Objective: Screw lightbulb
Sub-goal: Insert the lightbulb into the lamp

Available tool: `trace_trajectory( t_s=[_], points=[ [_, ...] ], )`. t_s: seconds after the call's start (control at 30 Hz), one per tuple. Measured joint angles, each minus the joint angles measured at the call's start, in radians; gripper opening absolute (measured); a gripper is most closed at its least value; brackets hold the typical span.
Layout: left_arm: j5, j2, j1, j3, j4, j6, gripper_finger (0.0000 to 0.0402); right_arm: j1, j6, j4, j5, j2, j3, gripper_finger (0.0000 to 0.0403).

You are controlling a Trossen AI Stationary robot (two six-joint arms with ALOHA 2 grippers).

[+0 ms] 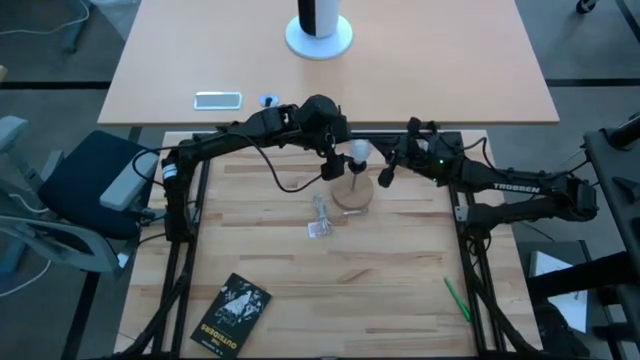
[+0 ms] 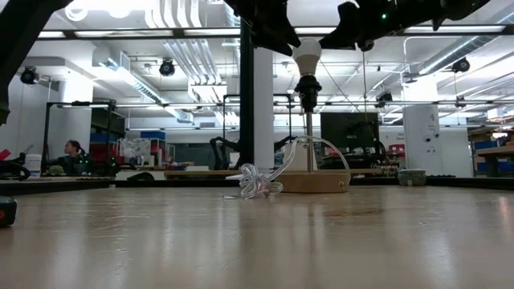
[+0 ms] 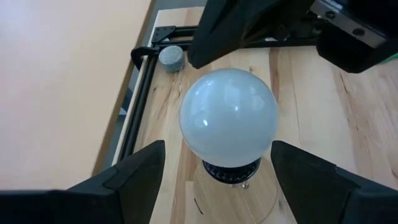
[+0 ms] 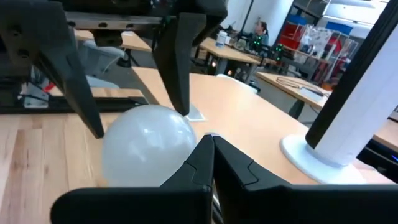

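The white frosted lightbulb (image 3: 229, 118) sits base-down in the black socket (image 2: 307, 84) on top of a thin rod on the round wooden stand base (image 1: 352, 195). It also shows in the high view (image 1: 358, 152) and the low view (image 2: 306, 54). My left gripper (image 3: 217, 171) is open and comes at the bulb from above. One finger (image 3: 134, 171) stands on each side of the globe, with narrow gaps. My right gripper (image 4: 210, 155) is shut and stands close beside the globe on the table's right side (image 1: 385, 175). My right gripper's shut fingertips (image 4: 202, 149) stand right against the edge of the bulb's globe (image 4: 146, 146) in the right wrist view. I cannot tell whether they touch it.
A bundled clear-white power cord (image 1: 320, 222) lies just near-left of the stand. A black book (image 1: 232, 315) lies near left and a green pen (image 1: 457, 298) near right. On the far table stand a big white cylinder (image 1: 318, 30) and a phone (image 1: 218, 100).
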Motion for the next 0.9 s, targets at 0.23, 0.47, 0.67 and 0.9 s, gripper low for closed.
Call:
trace_trajectory(
  t_s=[0.23,0.47,0.67,0.9],
  points=[
    [-0.05,0.0,0.0,0.0,0.0,0.002,0.0283,0.004,0.015,-0.003,-0.009,0.018,0.002,0.0],
    [-0.065,0.0,0.0,0.0,-0.003,0.002,0.0283,0.013,0.02,-0.018,-0.009,0.01,0.002,0.0],
    [-0.067,0.0,0.0,0.0,-0.013,0.001,0.0283,0.036,0.024,-0.018,-0.005,0.007,0.003,0.0],
    [-0.071,0.006,0.0,0.0,-0.012,-0.002,0.0283,0.037,0.051,-0.041,-0.008,0.0,0.004,0.0]
  ],
)
